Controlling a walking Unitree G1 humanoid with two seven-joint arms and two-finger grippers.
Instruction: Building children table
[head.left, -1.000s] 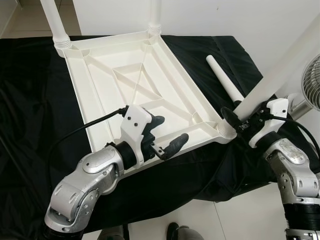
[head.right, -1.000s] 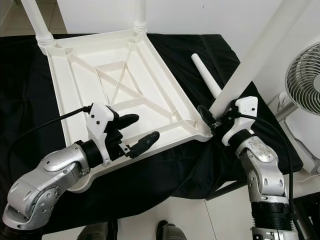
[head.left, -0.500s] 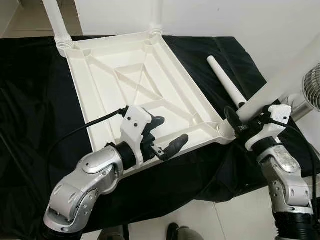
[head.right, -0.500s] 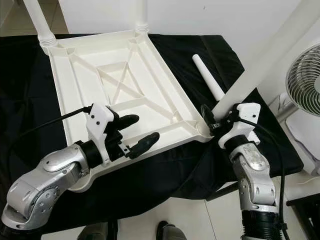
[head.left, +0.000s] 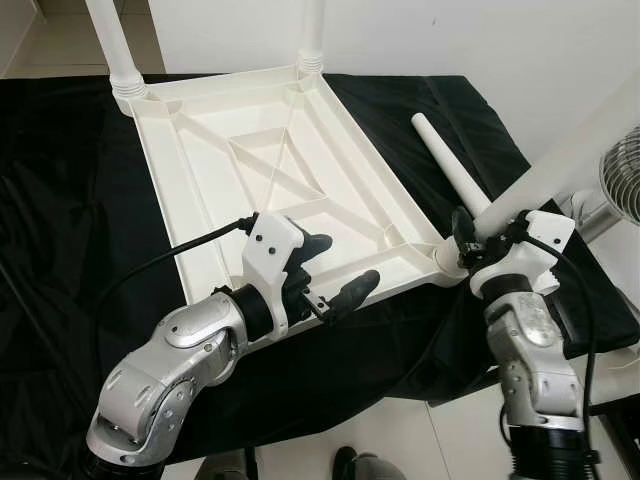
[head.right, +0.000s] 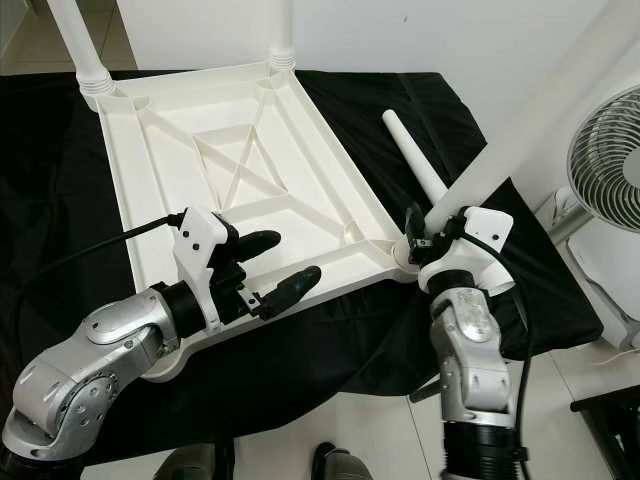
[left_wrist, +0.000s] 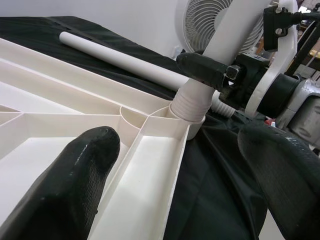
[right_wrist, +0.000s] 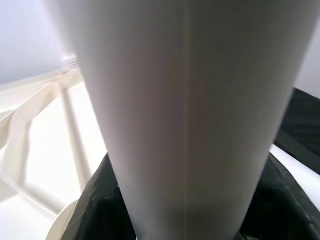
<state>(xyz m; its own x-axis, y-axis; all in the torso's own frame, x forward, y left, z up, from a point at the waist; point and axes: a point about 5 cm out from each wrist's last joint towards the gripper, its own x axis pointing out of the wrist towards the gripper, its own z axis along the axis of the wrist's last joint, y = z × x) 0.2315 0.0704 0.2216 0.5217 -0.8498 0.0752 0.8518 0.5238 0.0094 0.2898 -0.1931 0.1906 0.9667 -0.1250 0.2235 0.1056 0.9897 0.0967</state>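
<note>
The white table top (head.left: 270, 170) lies upside down on a black cloth, ribs facing up. Two white legs (head.left: 110, 40) stand in its far corners. My right gripper (head.left: 483, 232) is shut on a third white leg (head.left: 570, 150), low down, where its threaded end meets the near right corner socket (left_wrist: 189, 112). That leg leans up to the right and runs between the dark fingers in the right wrist view (right_wrist: 185, 115). My left gripper (head.left: 342, 262) hangs open over the top's near edge, holding nothing. A fourth leg (head.left: 450, 170) lies loose on the cloth beside the right rim.
A white fan (head.right: 605, 150) stands off the right end of the clothed surface. The cloth's near edge drops to a pale tiled floor. Bare black cloth (head.left: 60, 220) stretches left of the table top.
My right forearm has swung left and in under the corner, still gripping the leg, whose base stays at the socket. The left arm has not moved.
</note>
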